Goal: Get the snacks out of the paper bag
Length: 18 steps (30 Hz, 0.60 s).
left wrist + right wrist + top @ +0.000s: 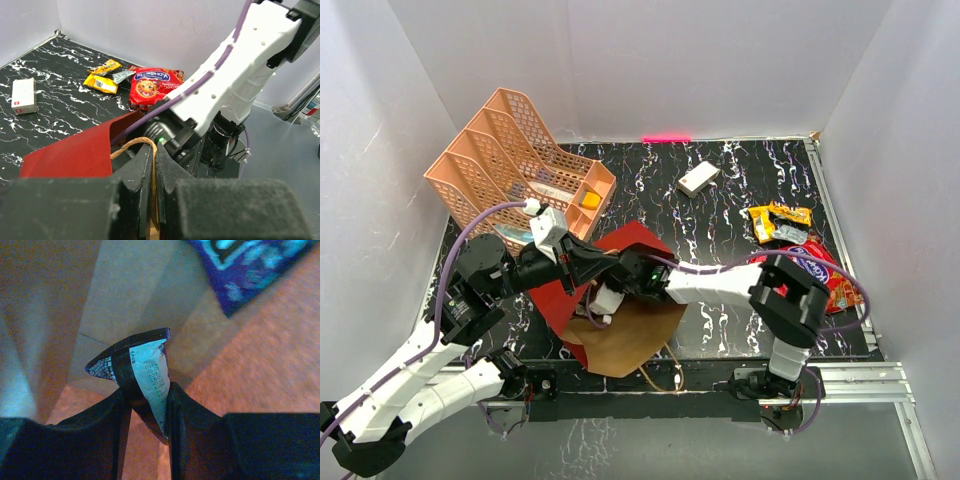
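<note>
Both arms at the paper bag (630, 335), some snacks already out.

Top view: shows the bag held up by its handle at near centre, dark red outside, kraft inside facing up, with both arms meeting at it. Also shows a red cookie packet (830, 280) and yellow wrappers (778, 222) on the right, a white box (698, 179) far, and a peach tray (520, 160) far left.
Left wrist: shows left jaws clenched on the bag's cord handle, beside the rim.
Right wrist: looks inside the bag, with right jaws pinching a dark wrapper (131, 365) at its white printed seam and a blue packet (245, 270) beyond it.
</note>
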### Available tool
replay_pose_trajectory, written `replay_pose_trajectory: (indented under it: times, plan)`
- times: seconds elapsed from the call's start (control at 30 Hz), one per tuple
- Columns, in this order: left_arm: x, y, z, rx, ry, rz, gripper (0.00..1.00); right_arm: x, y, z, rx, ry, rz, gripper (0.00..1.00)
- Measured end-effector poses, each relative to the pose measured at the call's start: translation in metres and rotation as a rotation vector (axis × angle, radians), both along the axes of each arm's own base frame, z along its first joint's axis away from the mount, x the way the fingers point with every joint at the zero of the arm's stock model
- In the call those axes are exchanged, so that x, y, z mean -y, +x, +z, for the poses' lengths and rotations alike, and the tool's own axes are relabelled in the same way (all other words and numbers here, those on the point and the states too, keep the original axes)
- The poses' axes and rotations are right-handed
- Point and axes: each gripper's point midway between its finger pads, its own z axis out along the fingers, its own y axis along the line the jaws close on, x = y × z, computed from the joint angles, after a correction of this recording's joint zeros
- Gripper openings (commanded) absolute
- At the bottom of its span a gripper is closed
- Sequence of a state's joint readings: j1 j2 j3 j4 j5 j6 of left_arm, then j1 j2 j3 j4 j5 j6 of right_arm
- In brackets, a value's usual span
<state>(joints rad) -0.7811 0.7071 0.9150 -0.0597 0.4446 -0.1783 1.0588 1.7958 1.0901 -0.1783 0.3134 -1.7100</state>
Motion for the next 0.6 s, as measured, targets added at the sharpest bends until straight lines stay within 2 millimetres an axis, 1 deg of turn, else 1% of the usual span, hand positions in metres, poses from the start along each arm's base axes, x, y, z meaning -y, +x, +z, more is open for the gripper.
replay_pose_trajectory:
  times: [0.13,0.2,0.23,0.3,0.4,0.47,0.57,0.6]
  plan:
    - [0.0,0.002,0.001,0.004,-0.005,0.011,0.01,-0.013,-0.02,0.036,-0.031,0.134,0.024,0.33]
    - [0.0,0.003,0.001,0.004,-0.004,0.014,0.01,-0.019,-0.039,0.054,-0.072,0.221,0.043,0.33]
    - [0.0,0.004,0.001,0.003,-0.003,0.015,0.01,-0.02,-0.047,0.061,-0.093,0.256,0.053,0.33]
    - [0.001,0.005,-0.001,-0.001,0.001,0.018,0.01,-0.021,-0.07,0.073,-0.166,0.349,0.071,0.33]
    - [0.003,0.008,-0.004,-0.008,0.011,0.02,0.01,-0.017,-0.109,0.092,-0.322,0.504,0.1,0.31]
    - [0.004,0.009,-0.006,-0.012,0.015,0.02,0.01,-0.01,-0.13,0.106,-0.428,0.603,0.101,0.31]
    - [0.005,0.01,-0.007,-0.015,0.018,0.023,0.01,0.003,-0.161,0.138,-0.595,0.772,0.098,0.31]
    - [0.005,0.011,-0.007,-0.015,0.018,0.026,0.01,0.006,-0.169,0.144,-0.648,0.806,0.094,0.31]
